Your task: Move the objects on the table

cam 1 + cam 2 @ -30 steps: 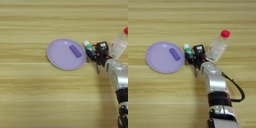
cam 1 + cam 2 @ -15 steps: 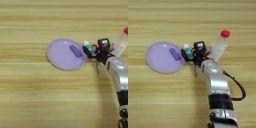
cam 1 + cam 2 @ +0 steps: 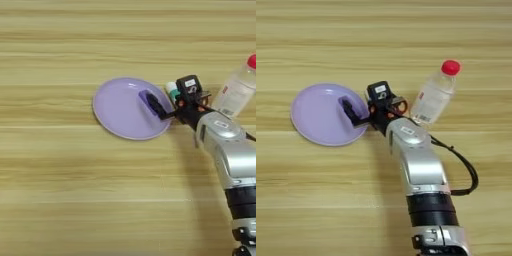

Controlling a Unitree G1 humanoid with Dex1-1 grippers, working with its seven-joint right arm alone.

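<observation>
A small purple block (image 3: 145, 96) lies on the right part of a lilac plate (image 3: 120, 110) on the wooden table (image 3: 60, 190). My right gripper (image 3: 156, 107) reaches from the right across the plate's rim, and its black end lies over the block, hiding part of it. The white tube with a teal label (image 3: 172, 90) lies just off the plate's right edge, close against the gripper's black housing (image 3: 188, 89). In the right eye view the gripper (image 3: 355, 115) covers the block (image 3: 345, 102), and the housing hides the tube.
A clear bottle with a red cap (image 3: 434, 93) lies just right of the gripper, close to the silver forearm (image 3: 415, 155). A black cable (image 3: 466, 170) loops off the arm's right side. The plate (image 3: 313, 117) sits left of centre.
The gripper has moved left, from beside the tube to over the plate's right edge and above the purple block. Plate, tube and bottle have stayed put.
</observation>
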